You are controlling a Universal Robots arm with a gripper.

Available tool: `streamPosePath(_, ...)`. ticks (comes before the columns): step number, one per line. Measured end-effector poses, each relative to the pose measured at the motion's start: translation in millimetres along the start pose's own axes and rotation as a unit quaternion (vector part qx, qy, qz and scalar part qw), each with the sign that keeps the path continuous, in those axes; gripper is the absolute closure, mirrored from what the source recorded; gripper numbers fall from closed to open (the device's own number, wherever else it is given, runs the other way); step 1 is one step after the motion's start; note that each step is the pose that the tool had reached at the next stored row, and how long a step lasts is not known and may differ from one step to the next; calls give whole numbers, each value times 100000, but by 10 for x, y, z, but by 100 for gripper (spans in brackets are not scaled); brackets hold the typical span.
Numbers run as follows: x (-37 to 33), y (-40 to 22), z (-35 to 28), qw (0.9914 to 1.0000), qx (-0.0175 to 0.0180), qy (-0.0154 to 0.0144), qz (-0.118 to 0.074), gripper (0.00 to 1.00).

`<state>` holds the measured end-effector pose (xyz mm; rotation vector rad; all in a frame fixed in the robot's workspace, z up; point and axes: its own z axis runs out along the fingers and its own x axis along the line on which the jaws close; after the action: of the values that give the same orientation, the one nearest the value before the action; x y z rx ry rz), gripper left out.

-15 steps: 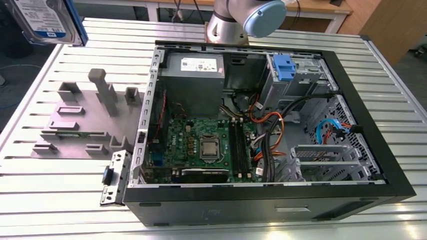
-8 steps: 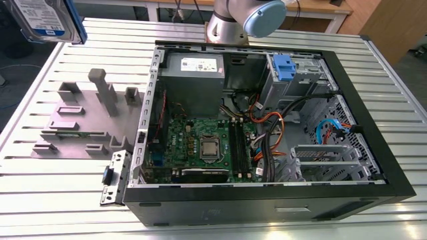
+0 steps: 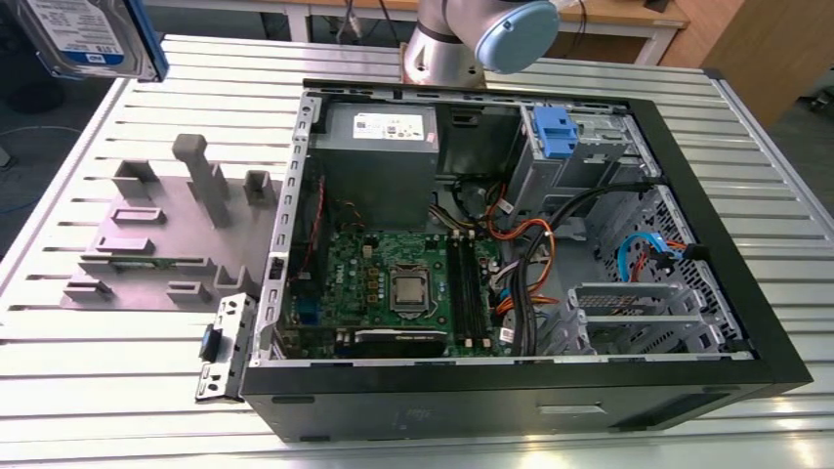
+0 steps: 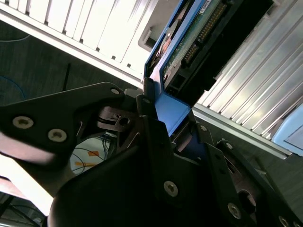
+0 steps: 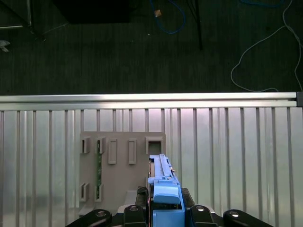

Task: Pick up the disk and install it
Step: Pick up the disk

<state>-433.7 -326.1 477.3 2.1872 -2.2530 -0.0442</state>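
The disk (image 3: pixel 89 34) hangs high in the air at the exterior view's far left, above the table's back corner, its white-and-blue label facing the camera and a blue rail along its edge. In the second wrist view its green circuit board and blue rail (image 4: pixel 182 47) stand edge-on between my black fingers (image 4: pixel 154 137). My gripper (image 5: pixel 165 210) is shut on the disk (image 5: pixel 163 182), which hovers above the grey slotted fixture (image 5: pixel 118 165) on the table.
An open black computer case (image 3: pixel 729 293) lies on the slatted metal table (image 3: pixel 104 391), with the motherboard, cables, grey power supply (image 3: pixel 378 137) and blue drive-cage bracket (image 3: pixel 554 132) inside. The grey fixture (image 3: pixel 156 234) stands beside the case. The arm's base (image 3: pixel 476 39) rises behind it.
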Motion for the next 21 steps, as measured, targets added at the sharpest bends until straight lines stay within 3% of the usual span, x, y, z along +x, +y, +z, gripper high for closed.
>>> streamPosePath(15,0,0,-29,100000,-4,-2,0,64)
streamPosePath(21,69,-2,-30,100000,-5,0,-50,64)
